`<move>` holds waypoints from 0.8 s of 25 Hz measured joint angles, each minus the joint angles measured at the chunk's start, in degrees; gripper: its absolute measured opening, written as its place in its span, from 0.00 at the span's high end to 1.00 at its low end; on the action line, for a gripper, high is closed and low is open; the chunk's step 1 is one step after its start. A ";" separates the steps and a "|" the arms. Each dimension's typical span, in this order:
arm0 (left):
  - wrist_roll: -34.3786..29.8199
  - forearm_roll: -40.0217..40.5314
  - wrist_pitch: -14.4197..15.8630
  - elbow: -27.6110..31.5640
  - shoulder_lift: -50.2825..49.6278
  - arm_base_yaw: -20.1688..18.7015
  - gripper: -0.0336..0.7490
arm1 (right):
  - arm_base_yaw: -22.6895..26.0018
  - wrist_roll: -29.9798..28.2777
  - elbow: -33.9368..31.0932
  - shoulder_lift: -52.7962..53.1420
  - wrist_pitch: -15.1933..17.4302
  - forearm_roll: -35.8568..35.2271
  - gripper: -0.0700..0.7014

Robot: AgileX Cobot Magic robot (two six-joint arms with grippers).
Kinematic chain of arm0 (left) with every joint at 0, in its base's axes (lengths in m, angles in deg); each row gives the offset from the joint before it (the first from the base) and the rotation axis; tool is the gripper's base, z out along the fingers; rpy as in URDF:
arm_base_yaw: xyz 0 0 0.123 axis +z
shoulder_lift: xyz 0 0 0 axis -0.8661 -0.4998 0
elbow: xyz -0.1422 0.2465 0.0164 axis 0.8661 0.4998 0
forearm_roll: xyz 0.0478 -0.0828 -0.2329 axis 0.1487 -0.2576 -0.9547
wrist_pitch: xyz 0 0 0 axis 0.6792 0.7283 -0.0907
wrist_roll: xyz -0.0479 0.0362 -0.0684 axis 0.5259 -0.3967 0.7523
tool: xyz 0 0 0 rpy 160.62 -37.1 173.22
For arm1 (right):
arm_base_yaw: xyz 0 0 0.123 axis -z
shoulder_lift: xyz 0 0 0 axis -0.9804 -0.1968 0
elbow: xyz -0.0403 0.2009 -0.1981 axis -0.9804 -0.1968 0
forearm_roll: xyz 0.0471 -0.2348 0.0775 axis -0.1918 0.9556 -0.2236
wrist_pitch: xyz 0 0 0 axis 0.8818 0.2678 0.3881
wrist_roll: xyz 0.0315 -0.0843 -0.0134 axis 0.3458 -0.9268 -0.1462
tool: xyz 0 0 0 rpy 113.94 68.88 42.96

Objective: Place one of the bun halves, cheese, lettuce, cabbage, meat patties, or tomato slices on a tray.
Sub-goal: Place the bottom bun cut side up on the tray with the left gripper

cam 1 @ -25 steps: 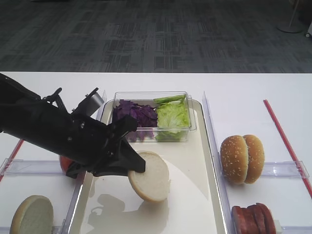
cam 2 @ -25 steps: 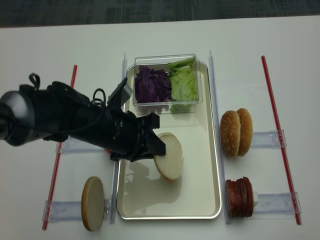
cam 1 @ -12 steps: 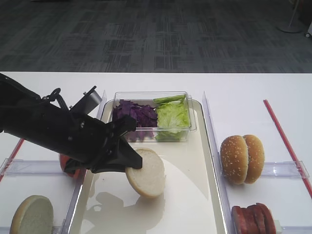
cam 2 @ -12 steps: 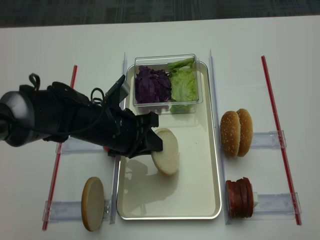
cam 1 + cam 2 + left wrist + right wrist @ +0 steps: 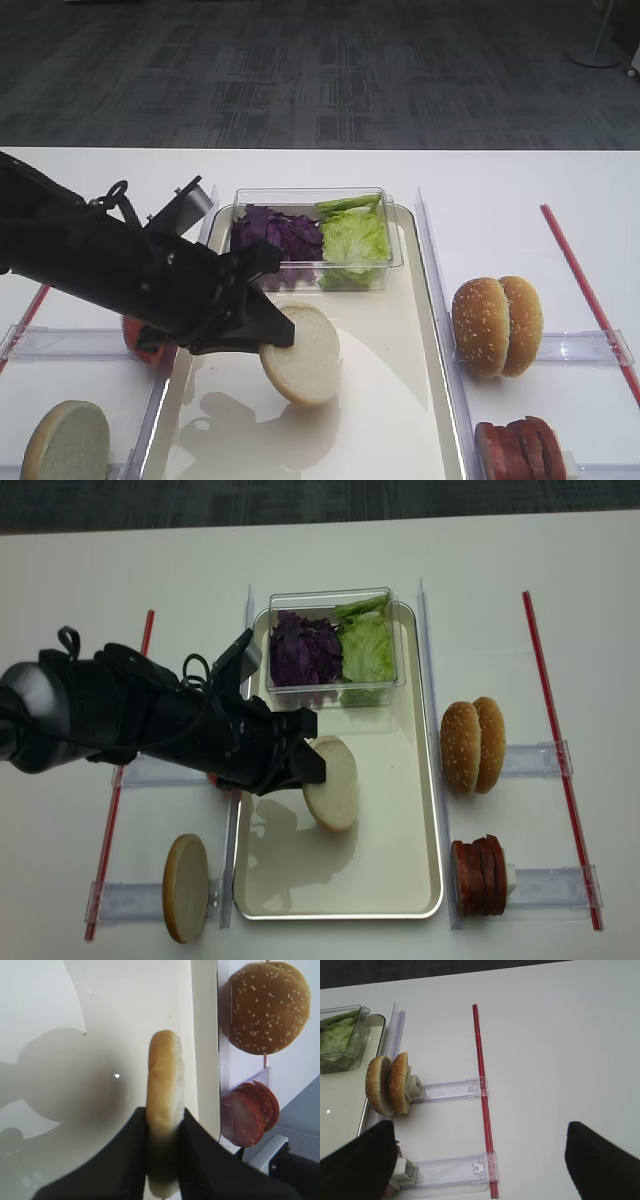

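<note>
My left gripper is shut on a pale bun half. It holds the bun on edge over the middle of the cream tray. Another bun half stands in a rack at the front left. Cabbage and lettuce fill a clear box at the tray's far end. Meat patties stand at the front right. Tomato slices peek out from under the left arm. Cheese is out of view. My right gripper is open over bare table.
Sesame bun halves stand in a clear rack right of the tray. Red strips run along both table sides. Clear dividers flank the tray. The left arm lies across the tray's left rim.
The left gripper drew the bun half slightly left and back over the tray a second ago. It has barely moved in the last half second.
</note>
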 joint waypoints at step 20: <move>-9.44 -4.95 3.37 0.00 -6.89 0.00 0.74 | 0.00 -0.11 0.00 0.00 0.00 0.00 0.01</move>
